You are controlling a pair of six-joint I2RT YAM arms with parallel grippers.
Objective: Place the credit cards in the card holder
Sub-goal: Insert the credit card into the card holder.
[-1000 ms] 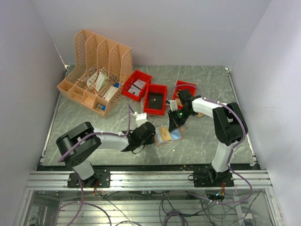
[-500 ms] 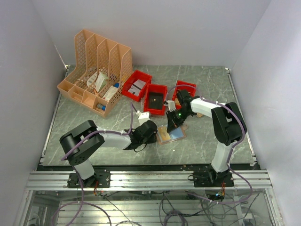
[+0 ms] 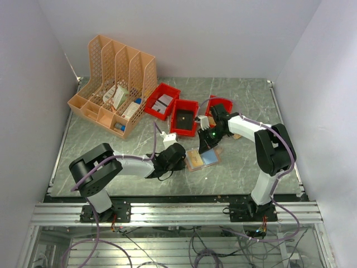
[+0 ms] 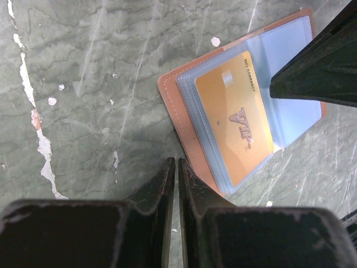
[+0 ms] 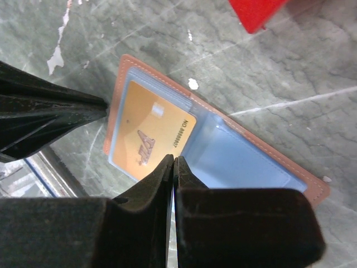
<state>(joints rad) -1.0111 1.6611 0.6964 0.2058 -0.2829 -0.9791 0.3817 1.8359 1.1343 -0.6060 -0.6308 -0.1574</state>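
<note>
Card holder lies opened flat on the table, front middle, between your two grippers. It has a soft salmon-pink cover with a stitched border and rounded corners. Inside are clear bluish plastic sleeves, smooth and glossy. One gold card sits in the sleeve on the half nearer the left arm. It is a stiff rectangle with raised "VIP" lettering and a printed number along one long side. The other half shows plain bluish plastic.

Left gripper: black fingers pressed together with only a thin slit between them and nothing clamped. The tips are low at the table, just beside the holder's outer border. Right gripper: fingers likewise together, holding nothing. The tips are over the card's long side nearest the fold; you cannot tell whether they touch it.

The table is grey-green with a veined stone look and white chips. At the back left stands an orange plastic file rack with lattice walls, upright dividers and low front compartments, which hold a few small boxes and packets. Beside it are three red plastic bins, rectangular and open-topped. The one nearest the rack holds flat white and grey pieces, and the middle one holds a small dark thing. The third is partly hidden by the right arm, so you cannot tell its contents.
</note>
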